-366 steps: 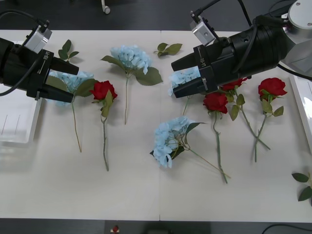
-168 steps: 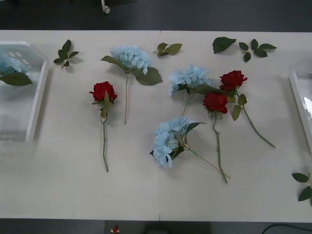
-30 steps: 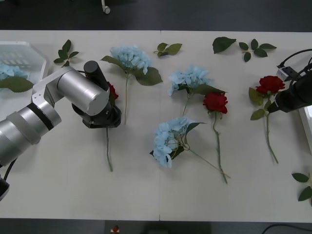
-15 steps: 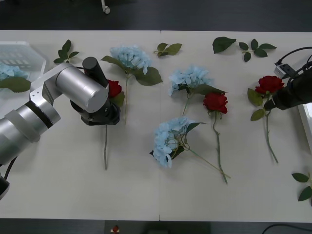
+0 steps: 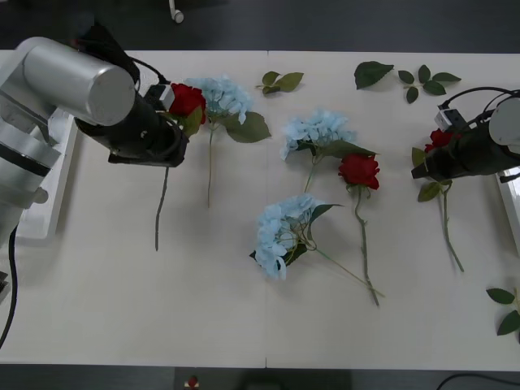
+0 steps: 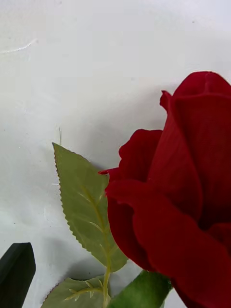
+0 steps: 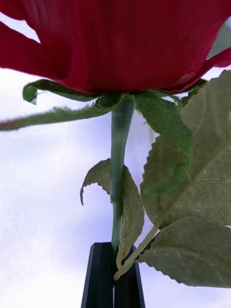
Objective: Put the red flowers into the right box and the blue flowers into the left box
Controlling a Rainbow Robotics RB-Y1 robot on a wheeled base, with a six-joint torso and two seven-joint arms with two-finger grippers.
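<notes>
My left gripper (image 5: pixel 171 126) is shut on the stem of a red flower (image 5: pixel 187 99), just below its bloom. In the left wrist view the black fingers (image 7: pixel 102 276) pinch that stem (image 7: pixel 118 159). The rose hangs above the table, stem trailing toward me. At the right, my right gripper (image 5: pixel 419 171) stands open against another red flower (image 5: pixel 439 139). One black finger (image 6: pixel 17 268) shows beside its bloom (image 6: pixel 183 192). A third red flower (image 5: pixel 359 171) and three blue flowers (image 5: pixel 219 93) (image 5: pixel 317 130) (image 5: pixel 280 231) lie on the table. The left box (image 5: pixel 41 219) is partly hidden by my left arm. The right box (image 5: pixel 512 203) shows its edge.
Loose green leaf sprigs lie at the far edge (image 5: pixel 280 81) (image 5: pixel 406 77) and at the near right (image 5: pixel 508 309). The near left of the white table (image 5: pixel 162 325) is bare. The left arm's silver housing (image 5: pixel 73 81) hangs over the table's far left.
My left arm has lifted its red rose and swung it back to the far left, the stem rising off the table. The right gripper shifted slightly left by its rose.
</notes>
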